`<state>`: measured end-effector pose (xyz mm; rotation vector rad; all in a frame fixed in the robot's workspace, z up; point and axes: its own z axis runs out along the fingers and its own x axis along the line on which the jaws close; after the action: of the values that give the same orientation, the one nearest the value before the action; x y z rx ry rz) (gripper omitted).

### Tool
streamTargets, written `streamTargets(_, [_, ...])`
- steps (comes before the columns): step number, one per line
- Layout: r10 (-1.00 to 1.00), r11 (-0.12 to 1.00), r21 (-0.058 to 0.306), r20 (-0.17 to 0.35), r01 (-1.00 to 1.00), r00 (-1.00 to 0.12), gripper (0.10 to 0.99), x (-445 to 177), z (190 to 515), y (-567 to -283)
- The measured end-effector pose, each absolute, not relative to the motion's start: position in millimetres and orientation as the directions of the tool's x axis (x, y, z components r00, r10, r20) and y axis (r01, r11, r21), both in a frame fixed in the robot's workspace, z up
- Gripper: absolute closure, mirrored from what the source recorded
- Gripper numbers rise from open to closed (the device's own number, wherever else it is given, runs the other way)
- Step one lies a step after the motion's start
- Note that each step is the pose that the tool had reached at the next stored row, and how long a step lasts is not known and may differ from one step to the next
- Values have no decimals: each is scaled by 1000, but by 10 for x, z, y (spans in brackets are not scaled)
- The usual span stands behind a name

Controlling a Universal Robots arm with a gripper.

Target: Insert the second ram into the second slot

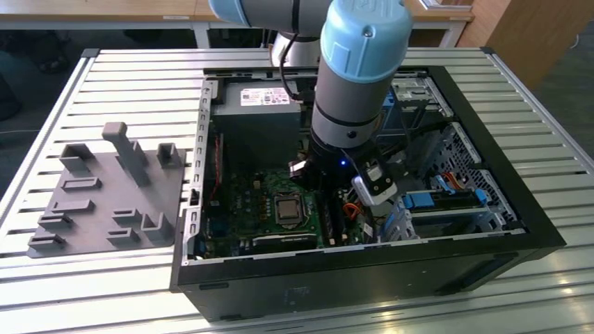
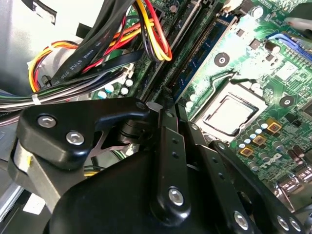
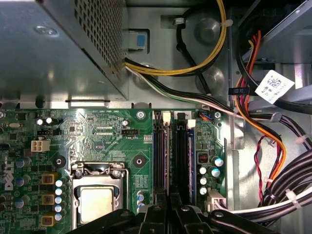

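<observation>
A: On the tool (image 3: 168, 210): hangs low inside the open computer case (image 1: 519, 229), right over the memory slots (image 3: 159, 156). Open or clamped? Shut, with nothing between the fingers.

B: Start big, then. Underneath?

A: Sits on a counter (image 1: 139, 76) of ribbed metal slats, pale and shiny. Shares it with a grey moulded fixture tray (image 1: 102, 188) at the exterior view's left, all matte pegs and pockets.

B: And inside the case?

A: Black sheet-metal walls, a perforated steel power supply box (image 3: 58, 53), then the green motherboard (image 3: 97, 131), glossy and crowded with small parts. Beside it, bundled cables (image 3: 278, 146) in black, orange and yellow.

B: Where is the second ram?

A: Probably the thin blue strip (image 2: 202, 56) standing on edge among the slots, just beside a long black empty one. Looks seated or nearly so; hard to confirm.

B: Direction from the tool?

A: Directly below and ahead. Runs lengthwise with the slots, away from the tool toward the power supply box, parallel to its neighbours.
</observation>
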<state>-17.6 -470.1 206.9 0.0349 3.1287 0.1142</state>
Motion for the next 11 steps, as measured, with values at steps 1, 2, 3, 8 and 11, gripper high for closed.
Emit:
streamTargets(1, [23,997,73,-10,22,-1000,949,-176,2069,-4701])
streamTargets(2, [23,997,73,-10,22,-1000,949,-176,2067,-4701])
streamTargets(3, [23,997,73,-10,22,-1000,949,-176,2066,-4701])
streamTargets(8, [23,997,73,-10,22,-1000,878,-176,2064,-4701])
streamTargets(11, [23,997,73,-10,22,-1000,878,-176,2106,-4700])
